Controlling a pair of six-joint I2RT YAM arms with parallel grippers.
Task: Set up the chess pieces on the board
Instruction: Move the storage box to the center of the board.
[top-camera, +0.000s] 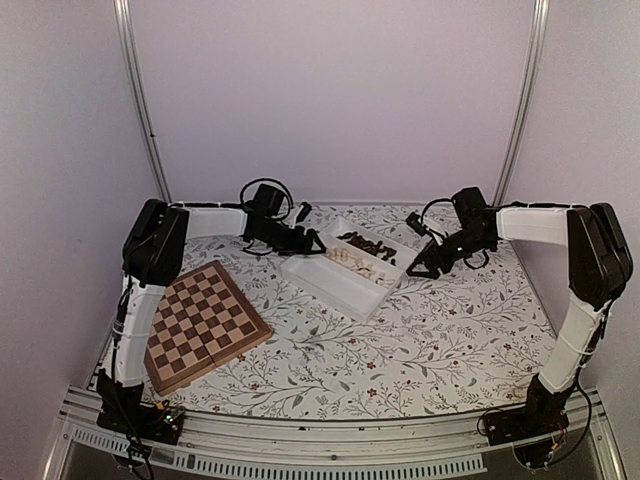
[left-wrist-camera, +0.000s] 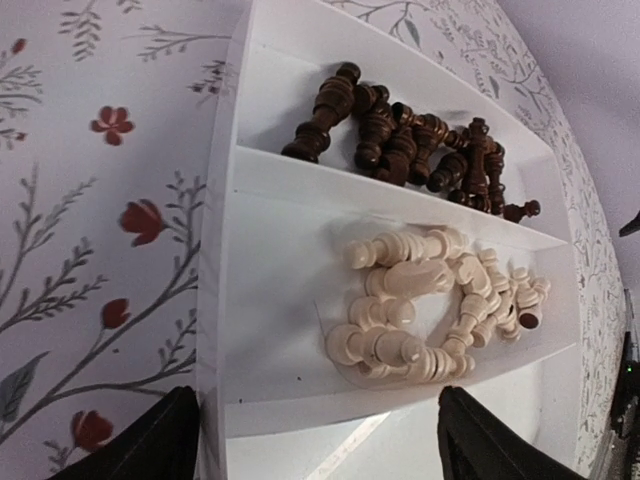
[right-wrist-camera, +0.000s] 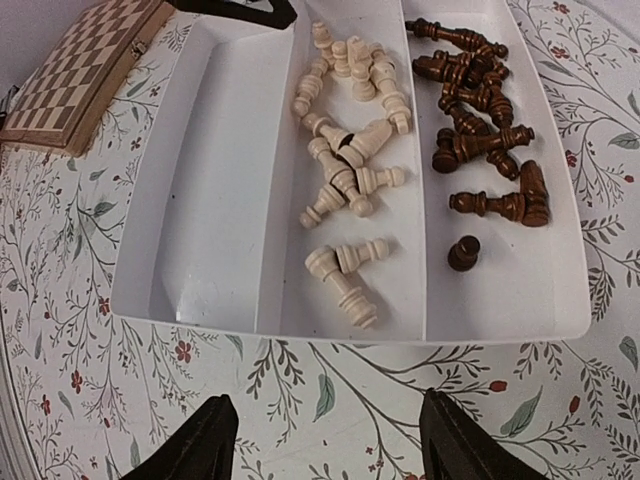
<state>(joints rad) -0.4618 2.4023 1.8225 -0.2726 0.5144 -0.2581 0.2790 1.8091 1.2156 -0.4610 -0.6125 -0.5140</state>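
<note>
The board (top-camera: 205, 325) lies bare at the front left of the table and shows again in the right wrist view as the board (right-wrist-camera: 80, 70) at top left. All the chess pieces lie in a white tray (top-camera: 320, 278) at the back centre. Cream pieces (right-wrist-camera: 345, 170) (left-wrist-camera: 430, 300) fill one compartment and dark pieces (right-wrist-camera: 480, 110) (left-wrist-camera: 410, 140) fill the one beside it. My left gripper (top-camera: 310, 242) (left-wrist-camera: 315, 435) hangs open over the tray's left end, the end wall between its fingers. My right gripper (top-camera: 420, 268) (right-wrist-camera: 328, 425) stands open over the tablecloth just off the tray's right end.
The tray (right-wrist-camera: 350, 335) has a third, bare compartment (right-wrist-camera: 210, 200) on the board's side. A floral cloth (top-camera: 400, 350) covers the table. Metal posts (top-camera: 145, 110) and pale walls close in the back and sides.
</note>
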